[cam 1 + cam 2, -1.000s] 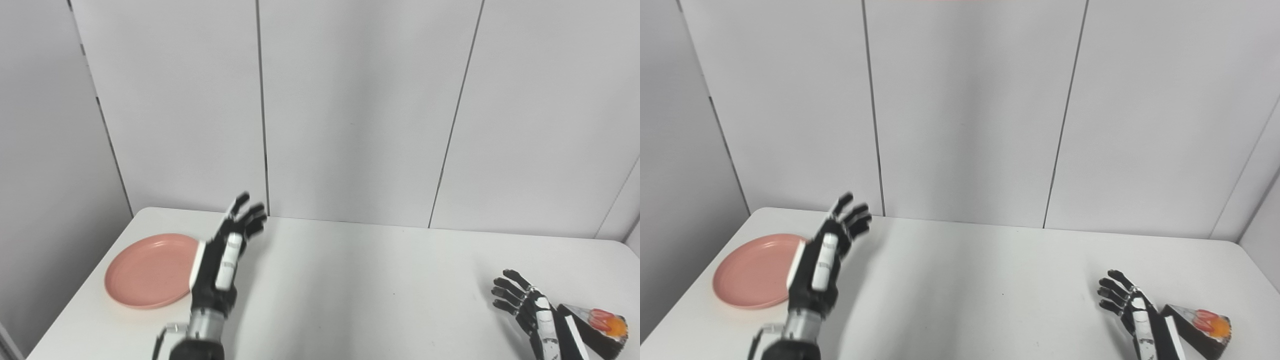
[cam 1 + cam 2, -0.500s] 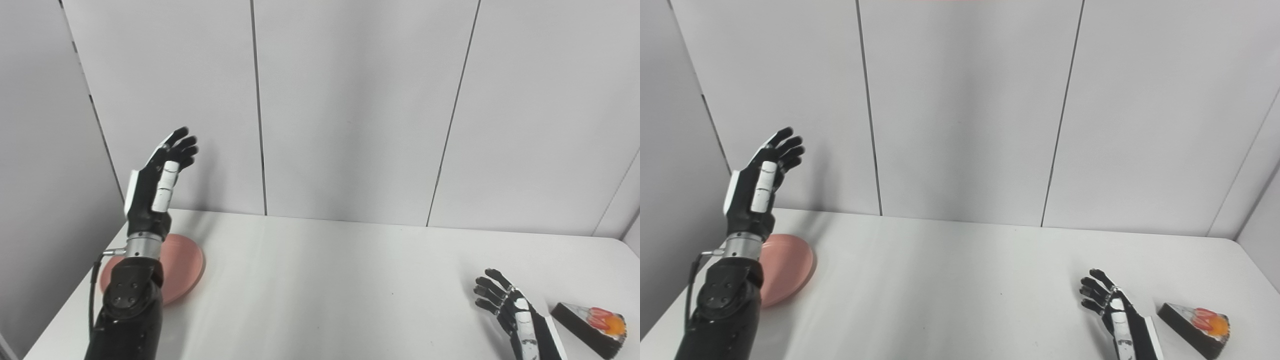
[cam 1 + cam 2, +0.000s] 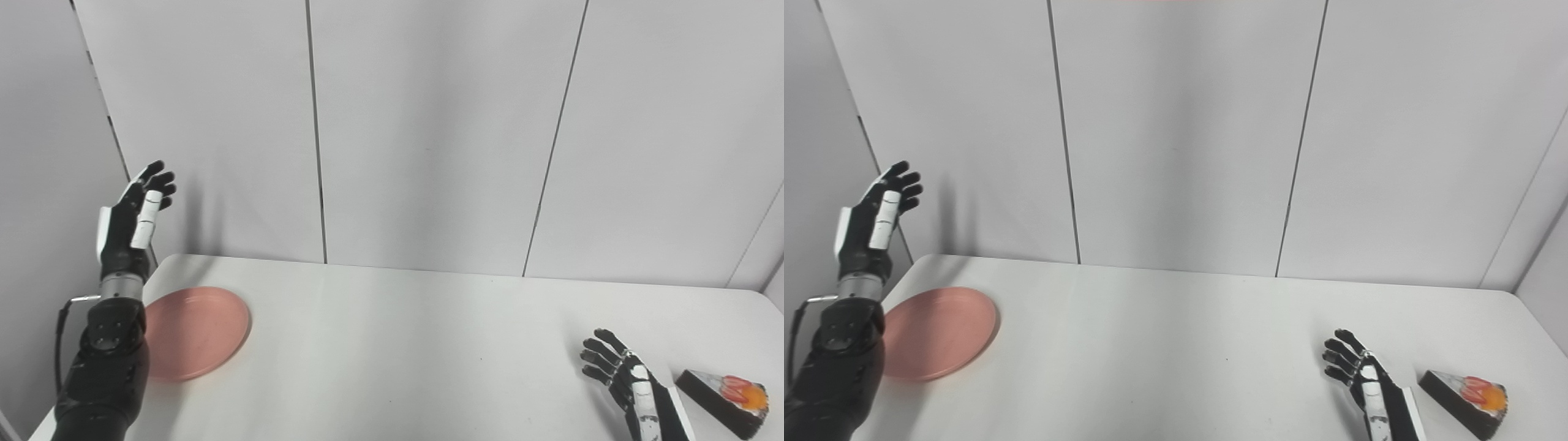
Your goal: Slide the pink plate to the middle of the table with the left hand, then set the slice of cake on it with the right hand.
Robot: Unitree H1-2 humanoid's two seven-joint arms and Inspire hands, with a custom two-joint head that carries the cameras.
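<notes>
The pink plate [image 3: 196,331] lies flat on the white table [image 3: 398,343] near its left edge. My left hand [image 3: 128,223] is raised high above the table's far left corner, open and empty, fingers pointing up; its forearm hides the plate's left rim. The slice of cake [image 3: 726,401], dark with red and orange topping, lies at the table's front right. My right hand [image 3: 618,373] rests low over the table just left of the cake, open and empty, apart from it.
Grey wall panels [image 3: 429,135] stand right behind the table's far edge. The table's left edge runs close to the plate and another panel stands at the far left.
My left hand has risen from table height beside the plate and swung left, up over the table's left corner. The right hand has drawn a little away from the cake. The camera shifted slightly.
</notes>
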